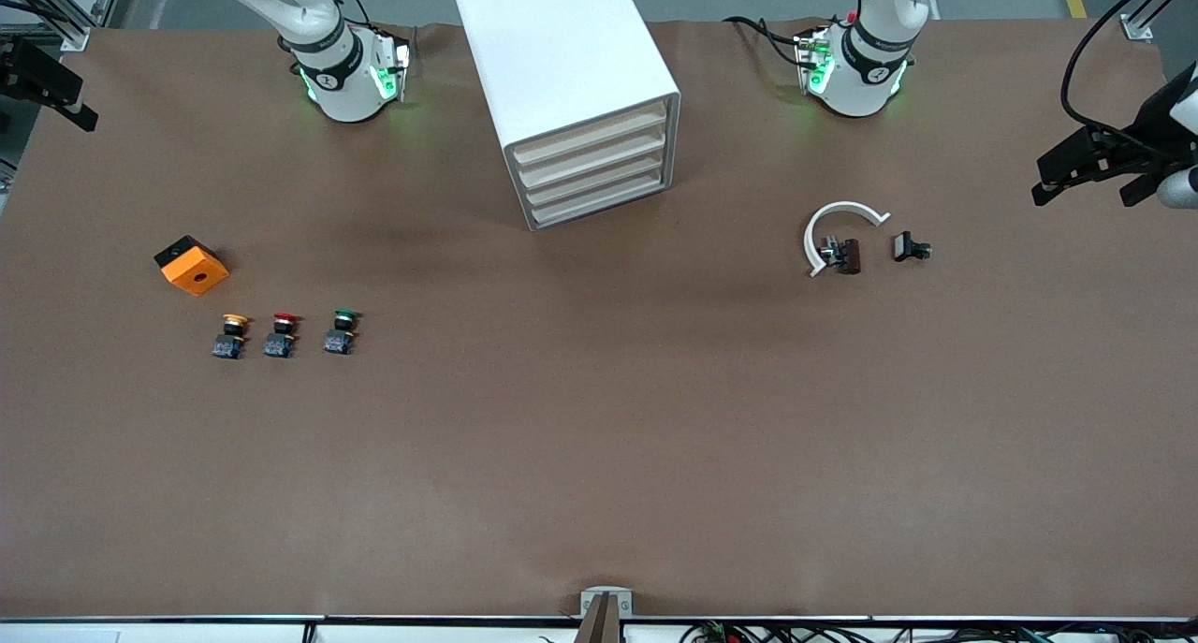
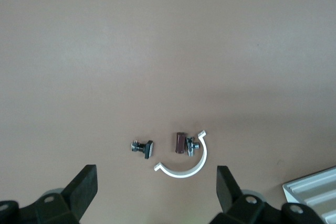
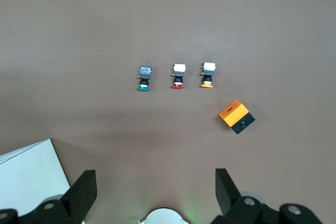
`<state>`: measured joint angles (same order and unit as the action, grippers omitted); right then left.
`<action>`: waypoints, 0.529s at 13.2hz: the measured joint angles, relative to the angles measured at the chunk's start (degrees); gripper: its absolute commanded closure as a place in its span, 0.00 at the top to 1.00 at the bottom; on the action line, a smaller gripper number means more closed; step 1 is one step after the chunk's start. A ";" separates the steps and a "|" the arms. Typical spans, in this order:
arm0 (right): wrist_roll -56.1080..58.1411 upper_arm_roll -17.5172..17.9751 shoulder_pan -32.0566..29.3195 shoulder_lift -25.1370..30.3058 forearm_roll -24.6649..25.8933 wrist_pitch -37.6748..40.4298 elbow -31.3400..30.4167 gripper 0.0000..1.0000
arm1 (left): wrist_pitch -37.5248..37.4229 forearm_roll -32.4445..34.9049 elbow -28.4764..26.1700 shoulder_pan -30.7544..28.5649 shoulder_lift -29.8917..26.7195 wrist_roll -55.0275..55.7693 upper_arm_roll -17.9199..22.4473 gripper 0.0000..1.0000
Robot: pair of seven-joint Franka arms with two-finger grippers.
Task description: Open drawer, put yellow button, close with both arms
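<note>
Beside red button (image 1: 282,334): yellow button (image 1: 231,335)

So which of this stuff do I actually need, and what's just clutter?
Needed: top drawer in the white cabinet, shut; yellow button.

Clutter: red button, green button, orange box, white curved clip, small black part.

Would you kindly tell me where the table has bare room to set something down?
Widest: the strip nearer the camera than the yellow button row. Also bare: between the cabinet and white clip. Crowded: around the buttons and orange box.
</note>
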<state>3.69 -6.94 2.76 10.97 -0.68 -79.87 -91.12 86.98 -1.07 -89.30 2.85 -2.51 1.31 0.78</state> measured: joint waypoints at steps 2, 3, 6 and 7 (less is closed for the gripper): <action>0.00 0.00 0.00 0.00 0.00 0.00 0.00 1.00 | -1.08 0.00 -0.03 -0.05 0.09 0.00 0.00 1.00; 0.00 0.00 0.00 0.00 0.00 0.00 0.00 1.00 | -1.94 0.00 -0.08 -0.08 0.27 0.02 0.01 1.00; 0.00 0.00 0.00 0.00 0.00 -0.03 0.00 1.00 | -2.76 0.00 -0.59 -0.26 1.64 0.99 0.11 1.00; 0.00 0.00 0.00 0.00 0.00 -0.04 0.00 1.00 | -2.77 0.00 -1.12 -0.31 2.38 2.30 0.12 1.00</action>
<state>3.69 -6.94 2.76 10.97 -0.68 -79.91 -91.12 84.21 -1.07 -90.42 2.54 -0.13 3.61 0.90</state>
